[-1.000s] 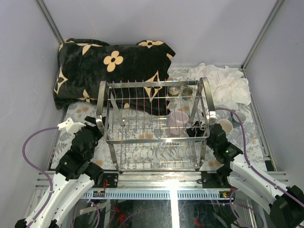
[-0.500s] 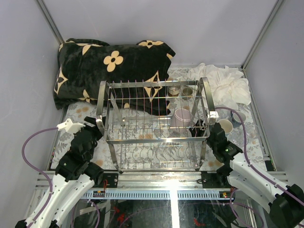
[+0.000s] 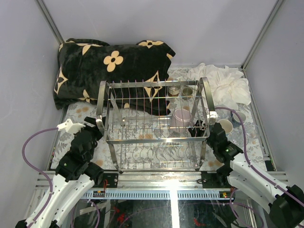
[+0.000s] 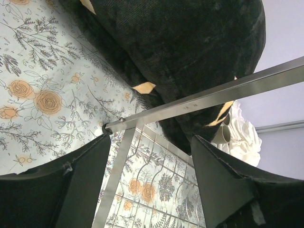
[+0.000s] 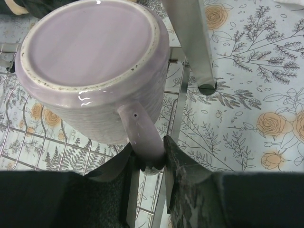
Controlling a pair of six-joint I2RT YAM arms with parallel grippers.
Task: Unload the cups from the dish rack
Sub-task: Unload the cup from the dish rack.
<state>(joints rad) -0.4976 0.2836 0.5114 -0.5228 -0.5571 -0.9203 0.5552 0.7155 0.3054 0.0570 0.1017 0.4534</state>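
- The right gripper (image 5: 151, 159) is pinching the handle (image 5: 142, 135) of the pink mug (image 5: 90, 52), one finger (image 5: 185, 164) on each side and pressed tight to it.
- That mug sits inside the right end of the dish rack (image 3: 142, 83). It's tipped so its base faces the wrist camera, with the handle pointing back at the gripper. Can't really tell if it's resting on the wires or lifted off them.
- The left gripper (image 4: 147, 180) is at the rack's left end with its fingers spread wide and nothing clamped. The rack's metal frame runs through the gap between them. One upright strip passes just beside one finger, but I can't tell whether they touch.
- Two clear glasses (image 3: 174, 89) stand on the worktop beyond the rack, behind the mug.
- A cream cup (image 3: 224, 126) is already out on the worktop (image 3: 78, 111), just right of the rack near the right arm.
- The rack stands in the middle of the flowery worktop, with a black blanket with cream flowers (image 3: 114, 61) behind it and a crumpled white cloth (image 3: 225, 85) at the far right.
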